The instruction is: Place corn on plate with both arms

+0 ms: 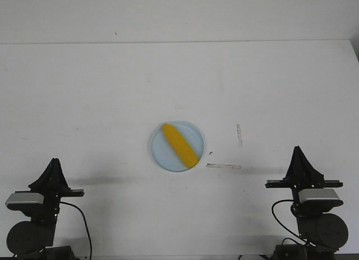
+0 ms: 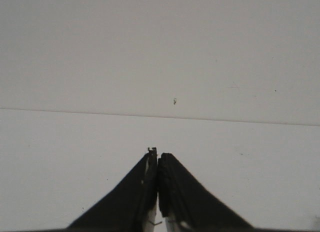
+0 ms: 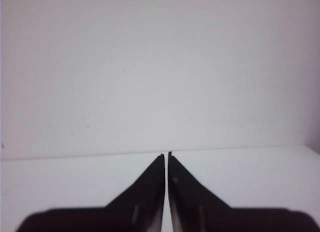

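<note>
The smooth bright yellow corn cob [image 1: 179, 144] lies diagonally on the round pale light-blue plastic plate [image 1: 159, 150] in the middle of the white bench [image 1: 84, 92], its lower end at the plate's rim. Both black pointed claws, left [image 2: 158, 157] and right [image 3: 166, 156], are clenched on nothing, well apart from the plate at the bench's near corners

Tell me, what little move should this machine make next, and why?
Probably none beyond staying parked. The corn already lies across the plate, and the left claw and right claw sit shut and empty near the table's front edge, far from it.
</note>
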Controlling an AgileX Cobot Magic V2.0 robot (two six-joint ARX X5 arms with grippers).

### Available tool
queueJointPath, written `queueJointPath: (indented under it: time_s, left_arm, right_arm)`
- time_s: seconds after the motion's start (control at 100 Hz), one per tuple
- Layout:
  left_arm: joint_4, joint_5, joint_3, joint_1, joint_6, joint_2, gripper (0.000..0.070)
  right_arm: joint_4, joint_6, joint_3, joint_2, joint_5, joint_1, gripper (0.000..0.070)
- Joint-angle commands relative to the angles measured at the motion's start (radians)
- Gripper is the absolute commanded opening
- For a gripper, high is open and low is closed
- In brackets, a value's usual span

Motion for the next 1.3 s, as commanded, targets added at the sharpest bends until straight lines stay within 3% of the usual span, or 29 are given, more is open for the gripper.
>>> queueJointPath:
  time_s: [0.0, 0.7, 1.14, 1.29]
  left_arm:
    - [0.010, -0.002, 0.010, 0.002, 0.002, -0.002, 0.0002]
    - [-0.006, -0.003, 0.008, 0.001, 0.005, -0.007, 0.0001]
    - [-0.003, -0.048, -0.141, -0.048, 0.005, -0.055, 0.0001]
    - [0.057, -0.055, -0.209, -0.079, 0.005, -0.055, 0.0001]
  right_arm:
    - [0.010, 0.009, 0.004, -0.006, 0.000, 0.000, 0.0008]
    - [0.009, 0.009, 0.004, -0.011, 0.000, 0.000, 0.0008]
    - [0.009, 0.009, 0.004, -0.011, 0.000, 0.000, 0.0008]
    - [0.009, 0.009, 0.004, -0.010, 0.000, 0.000, 0.0008]
